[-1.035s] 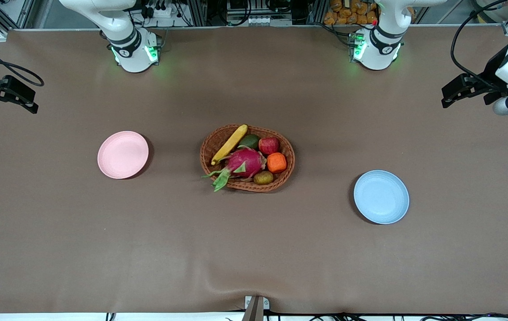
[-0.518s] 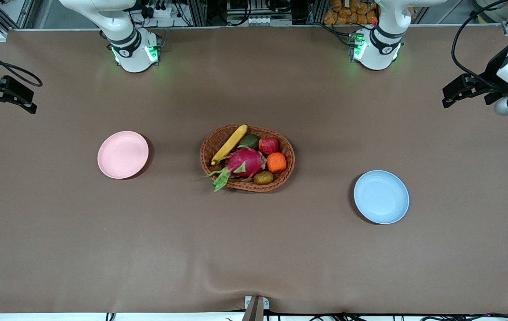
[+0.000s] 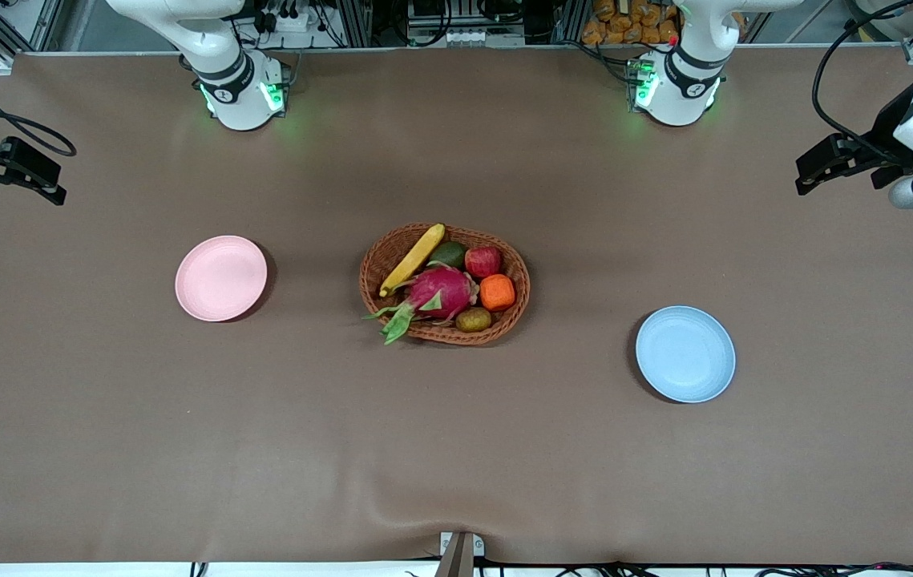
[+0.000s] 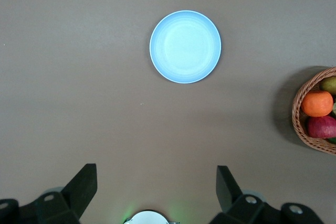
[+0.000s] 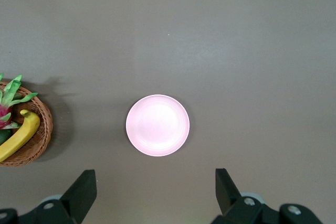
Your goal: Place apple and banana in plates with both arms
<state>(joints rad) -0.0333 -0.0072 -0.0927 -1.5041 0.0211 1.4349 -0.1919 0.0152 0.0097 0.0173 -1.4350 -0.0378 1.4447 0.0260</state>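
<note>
Wicker basket (image 3: 444,284) mid-bench, holding all fruit. Banana (image 3: 413,259) propped on the basket rim at the right arm's end, its upper tip over the rim toward the bases. Apple (image 3: 483,261) inside, beside a green fruit (image 3: 448,254), just farther from the front camera than the orange fruit (image 3: 497,292). Dragon fruit (image 3: 438,292) in the middle, green leaves spilling over the near rim; brown kiwi-like fruit (image 3: 473,320) at the near rim.

Pink plate (image 3: 221,278) toward the right arm's end, bare, well apart from basket. Blue plate (image 3: 685,353) toward the left arm's end, bare, nearer the front camera than the basket, also well apart. Wide brown bench (image 3: 456,449) surface open around both plates and along the near edge; slight wrinkle at the near edge middle.

Left claw (image 3: 807,178) up over the bench edge at the left arm's end, fingers (image 4: 80,187) spread wide, nothing between; blue plate and basket edge seen below in its wrist view. Right claw (image 3: 49,191) up over the bench edge at the right arm's end, fingers (image 5: 80,191) spread wide, nothing held; pink plate and banana end seen below in its wrist view.
</note>
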